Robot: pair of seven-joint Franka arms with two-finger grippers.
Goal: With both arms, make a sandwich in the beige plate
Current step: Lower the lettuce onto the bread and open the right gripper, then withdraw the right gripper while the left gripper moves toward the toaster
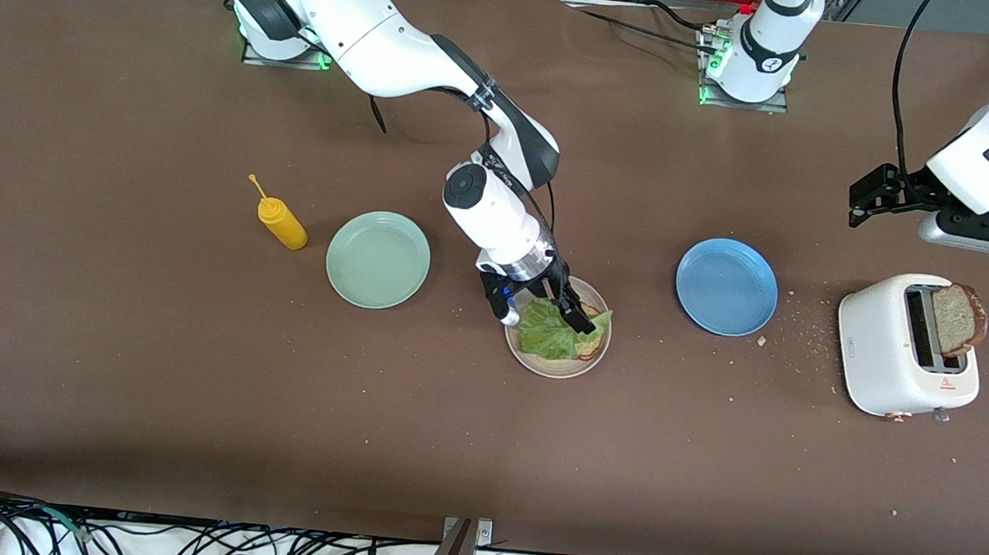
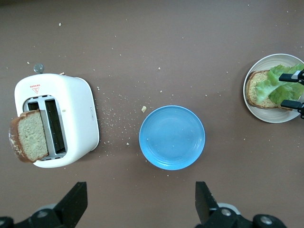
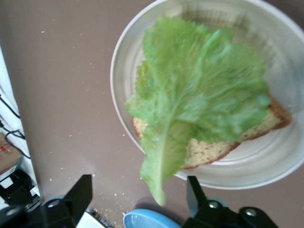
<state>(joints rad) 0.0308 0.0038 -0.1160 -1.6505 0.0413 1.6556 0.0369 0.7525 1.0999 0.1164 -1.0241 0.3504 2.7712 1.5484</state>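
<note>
Taking the beige plate (image 1: 579,369) as the landmark and reading the front view from its left edge across: a yellow squeeze bottle (image 1: 282,223) lies well off toward the right arm's end of the table, and a mint green plate (image 1: 378,259) sits between that bottle and the beige plate. On the beige plate lies one bread slice (image 1: 588,345) with a lettuce leaf (image 1: 550,331) spread over it, part of the leaf hanging past the slice.

The right gripper (image 1: 544,311) is directly over the plate, its fingers spread apart and gripping nothing; the leaf lies loose beneath them.

Toward the left arm's end from the beige plate comes a blue plate (image 1: 726,286), then a white toaster (image 1: 903,348) with the second bread slice (image 1: 957,319) standing up out of one slot. The left gripper (image 2: 141,204) hangs above the bare table between the toaster and the blue plate, fingers wide apart and empty, waiting.

The risks, as I judge them: a fingertip could snag the crinkled leaf as the right gripper lifts away and drag it off the bread. The toaster slice leans outward, so an off-centre pinch could crumble it or tip the light toaster.
</note>
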